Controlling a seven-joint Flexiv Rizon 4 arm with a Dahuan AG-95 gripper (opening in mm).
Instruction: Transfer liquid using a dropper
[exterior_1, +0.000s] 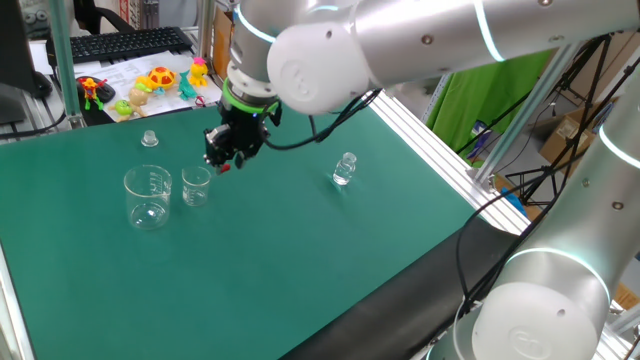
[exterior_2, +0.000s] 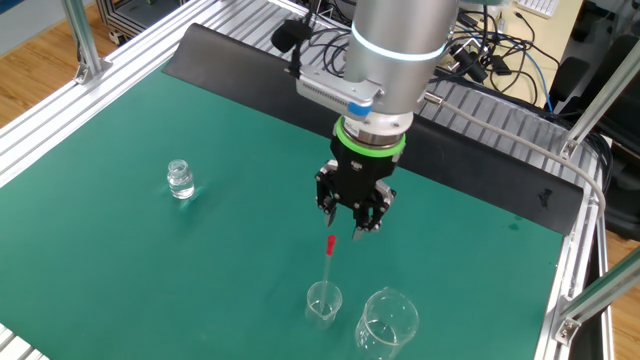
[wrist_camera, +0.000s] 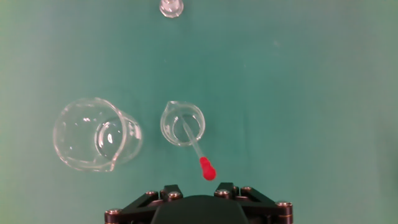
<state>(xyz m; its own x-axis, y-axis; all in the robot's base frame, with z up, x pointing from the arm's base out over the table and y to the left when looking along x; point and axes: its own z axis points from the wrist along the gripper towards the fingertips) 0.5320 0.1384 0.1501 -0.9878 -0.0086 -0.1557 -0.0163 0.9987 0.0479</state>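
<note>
The dropper (wrist_camera: 198, 151) stands tilted in the small beaker (wrist_camera: 182, 123), tube tip inside and red bulb up, leaning over the rim. In the other fixed view the dropper (exterior_2: 328, 262) rises from the small beaker (exterior_2: 323, 302), its bulb just below the fingers. My gripper (exterior_2: 355, 225) hovers above the bulb with its jaws apart and nothing between them. In the hand view the gripper (wrist_camera: 198, 188) shows only its finger bases, with the bulb just ahead of them. In one fixed view the gripper (exterior_1: 232, 155) hangs right of the small beaker (exterior_1: 196, 185).
A large beaker (wrist_camera: 96, 134) stands next to the small one, also in both fixed views (exterior_1: 147, 195) (exterior_2: 387, 322). A small clear bottle (exterior_1: 344, 169) (exterior_2: 180, 180) stands apart on the green mat. A small clear cap (exterior_1: 150, 139) (wrist_camera: 171, 7) lies beyond the beakers.
</note>
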